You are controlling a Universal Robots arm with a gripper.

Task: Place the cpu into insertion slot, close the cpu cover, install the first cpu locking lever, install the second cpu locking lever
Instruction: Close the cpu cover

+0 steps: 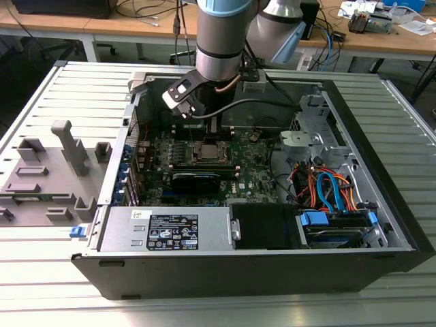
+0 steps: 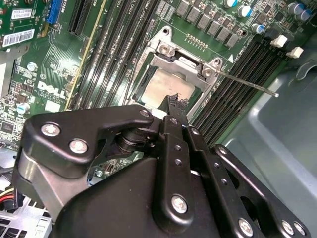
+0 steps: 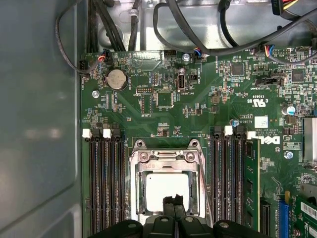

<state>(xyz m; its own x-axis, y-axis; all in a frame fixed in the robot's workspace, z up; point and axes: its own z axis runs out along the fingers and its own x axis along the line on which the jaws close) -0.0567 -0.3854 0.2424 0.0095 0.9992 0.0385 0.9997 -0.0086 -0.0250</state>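
1 cpu (image 3: 161,186) seated under 1 cover (image 3: 166,157), cover down | 1 lever (image 2: 247,83) sticking out | gripper (image 3: 173,200) fingers pinched together, holding nothing, tips over cpu

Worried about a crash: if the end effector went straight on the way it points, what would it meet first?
Probably the flat square silvery-grey cpu, framed by the thin silvery metal cpu cover; the black end effector points down at it. The gap between them is unclear.

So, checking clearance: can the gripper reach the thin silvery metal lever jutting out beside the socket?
Probably yes: the thin silvery lever sticks out uncovered, and the black gripper hangs close beside it.
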